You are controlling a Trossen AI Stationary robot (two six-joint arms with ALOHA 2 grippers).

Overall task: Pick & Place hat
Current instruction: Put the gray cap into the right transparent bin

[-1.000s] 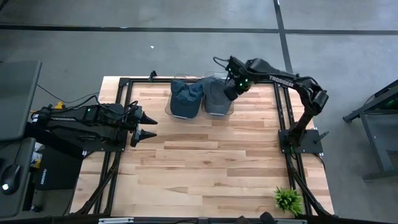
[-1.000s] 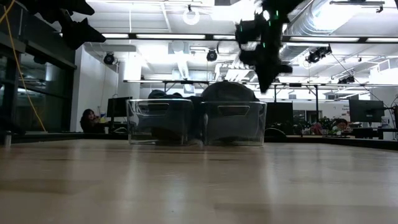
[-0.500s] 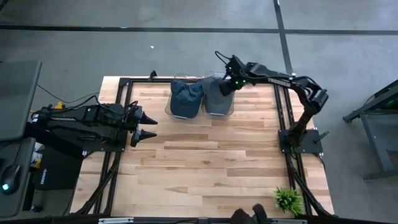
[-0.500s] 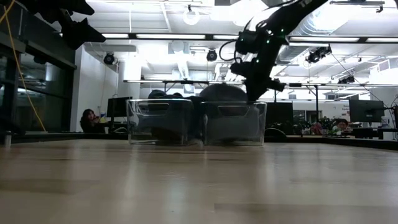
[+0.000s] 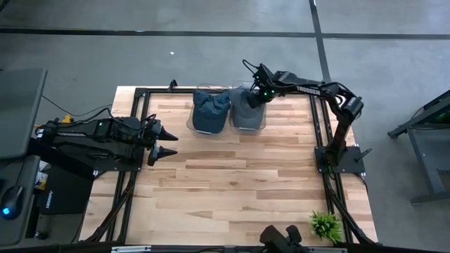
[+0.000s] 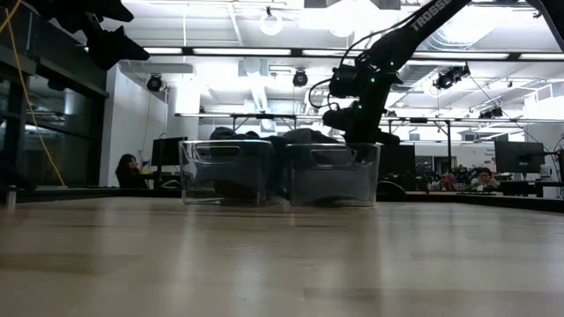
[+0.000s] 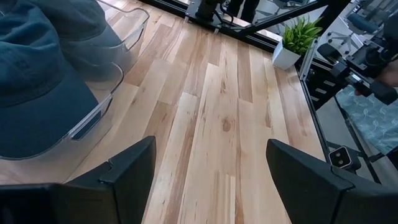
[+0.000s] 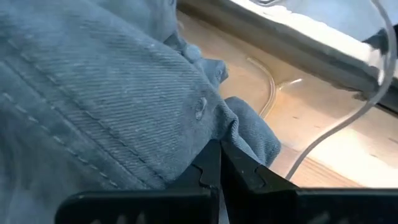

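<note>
Right claw (image 8: 219,163) shut and empty, pressing on grey hat (image 5: 243,107), down inside right bin (image 6: 333,174). No grip made; hat already placed, being pushed down into bin. Bin walls close round hat; claw still tucking it in. Blue hat (image 5: 210,110) in bin beside. Left claw (image 5: 163,143) open, well off, bare table (image 5: 239,190) free

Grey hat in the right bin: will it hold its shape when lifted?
Probably not: the grey hat is soft twill, creased where the right hand presses on it, so it should sag. It looks light, though it may drag on the clear bin.
</note>
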